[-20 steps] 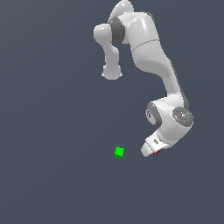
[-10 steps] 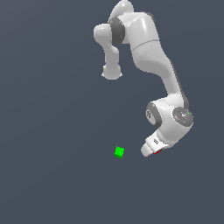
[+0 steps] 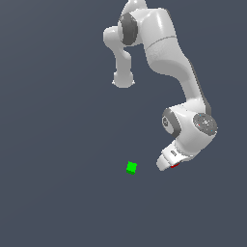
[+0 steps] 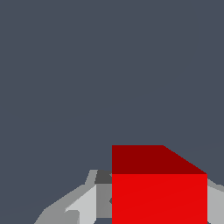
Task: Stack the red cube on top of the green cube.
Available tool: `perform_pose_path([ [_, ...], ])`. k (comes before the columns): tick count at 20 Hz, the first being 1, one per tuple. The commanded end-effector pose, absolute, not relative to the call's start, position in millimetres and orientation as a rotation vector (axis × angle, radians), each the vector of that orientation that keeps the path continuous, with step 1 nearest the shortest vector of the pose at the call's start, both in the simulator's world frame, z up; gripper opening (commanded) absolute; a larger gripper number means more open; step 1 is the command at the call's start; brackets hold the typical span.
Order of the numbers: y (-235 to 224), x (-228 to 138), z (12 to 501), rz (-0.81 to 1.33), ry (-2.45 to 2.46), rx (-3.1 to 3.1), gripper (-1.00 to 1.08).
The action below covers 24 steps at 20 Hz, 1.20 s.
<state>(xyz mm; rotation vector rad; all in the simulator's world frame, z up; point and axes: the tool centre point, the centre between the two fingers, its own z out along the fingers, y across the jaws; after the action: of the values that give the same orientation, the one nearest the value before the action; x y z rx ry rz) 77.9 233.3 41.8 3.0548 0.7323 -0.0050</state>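
In the exterior view the green cube (image 3: pixel 131 168) lies on the dark grey floor. The white gripper (image 3: pixel 168 164) hangs low to the exterior view's right of it, a short gap away. Only a sliver of the red cube (image 3: pixel 175 165) shows under the gripper's tip. In the wrist view the red cube (image 4: pixel 159 192) looms large between the gripper's (image 4: pixel 159 208) two grey fingers (image 4: pixel 101 199). One finger lies against each side of the cube, so the gripper is shut on it. The green cube is out of the wrist view.
The arm's white links (image 3: pixel 185 77) arch from the top of the exterior view down to the gripper. Plain dark grey floor (image 3: pixel 58 144) surrounds both cubes.
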Motion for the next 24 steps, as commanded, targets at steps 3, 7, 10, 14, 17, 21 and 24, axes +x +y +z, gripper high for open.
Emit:
perform_pose_path([
  [3, 233.4, 78.2, 75.3, -0.001, 0.732, 3.055, -1.0],
  [7, 233.5, 77.9, 101.3, 0.0, 0.733, 3.055, -1.0],
  [10, 233.6, 78.0, 113.6, 0.0, 0.733, 3.055, -1.0],
  [14, 234.1, 79.0, 120.0, 0.0, 0.733, 3.055, -1.0],
  [17, 233.9, 79.3, 119.8, 0.001, 0.733, 3.055, -1.0],
  [21, 226.5, 79.9, 117.6, 0.001, 0.733, 3.055, -1.0],
  [24, 210.6, 81.3, 112.8, 0.001, 0.733, 3.055, -1.0],
])
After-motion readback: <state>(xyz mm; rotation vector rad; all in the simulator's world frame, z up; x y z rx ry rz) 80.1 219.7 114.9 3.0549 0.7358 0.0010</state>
